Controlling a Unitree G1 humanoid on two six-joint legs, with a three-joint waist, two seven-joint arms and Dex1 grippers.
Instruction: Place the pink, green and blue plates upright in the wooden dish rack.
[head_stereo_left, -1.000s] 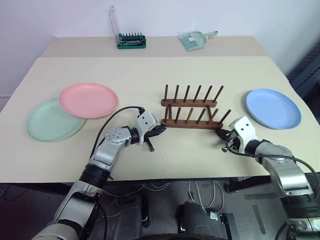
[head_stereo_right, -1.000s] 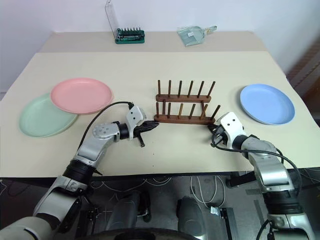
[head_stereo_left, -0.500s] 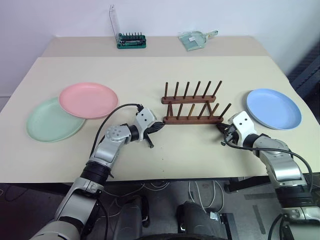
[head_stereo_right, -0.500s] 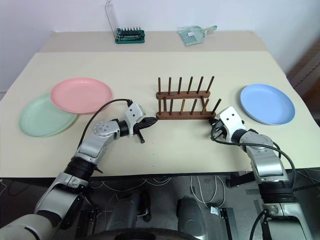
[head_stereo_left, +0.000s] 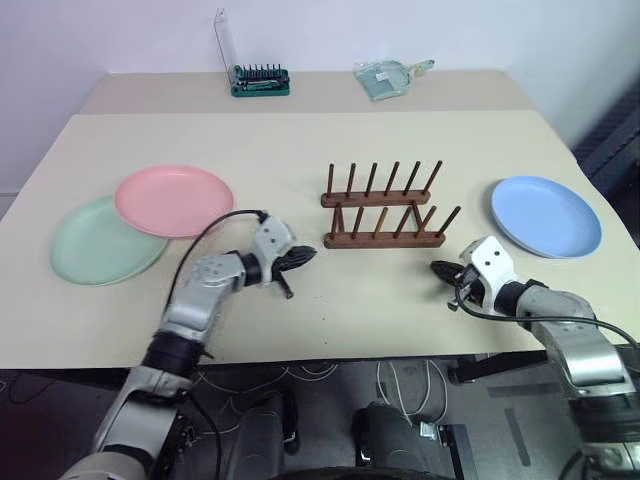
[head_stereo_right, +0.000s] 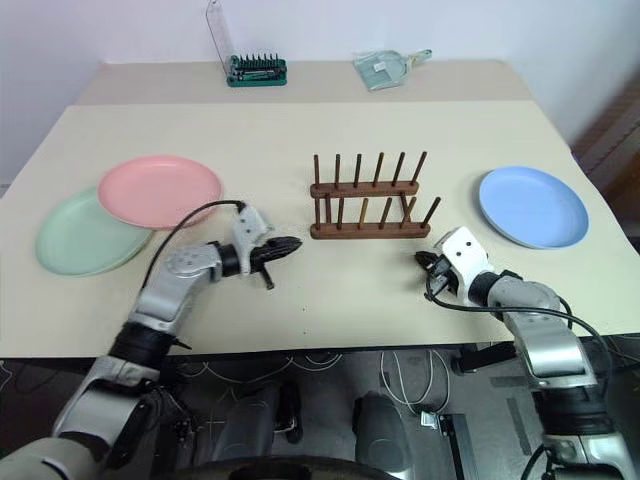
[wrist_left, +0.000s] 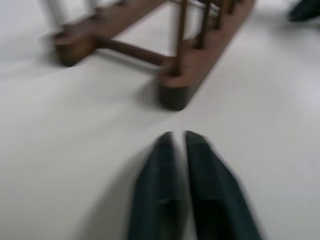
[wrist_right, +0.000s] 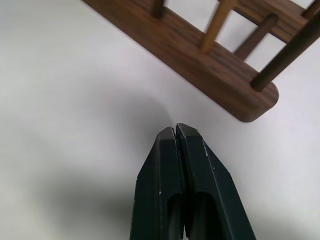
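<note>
A pale beige desk (head_stereo_left: 300, 140) against a white wall, and both arms are low over its near edge. Between them sits the wooden rack (head_stereo_left: 383, 212), empty, pegs upright. The left gripper (head_stereo_left: 303, 254) points at the rack's near end, just short of it and not touching; in the left wrist view its jaws show a thin slit between the tips and hold nothing. The right gripper (head_stereo_left: 440, 268) hangs off the rack's other end, near it but apart, jaws pressed together and empty, aimed toward the near bar's rounded end. Nothing lies between either pair of jaws and the rack. Well out beyond the left arm, the pink plate (head_stereo_left: 174, 200) lies flat, overlapping the green plate (head_stereo_left: 95, 245) beneath it. Out past the right gripper the blue plate (head_stereo_left: 546, 216) lies flat by itself. Far across the desk stand a green bit case (head_stereo_left: 260, 80) and a small clear packet (head_stereo_left: 388, 77). Both forearms reach in low, wrists angled inward toward the rack.
</note>
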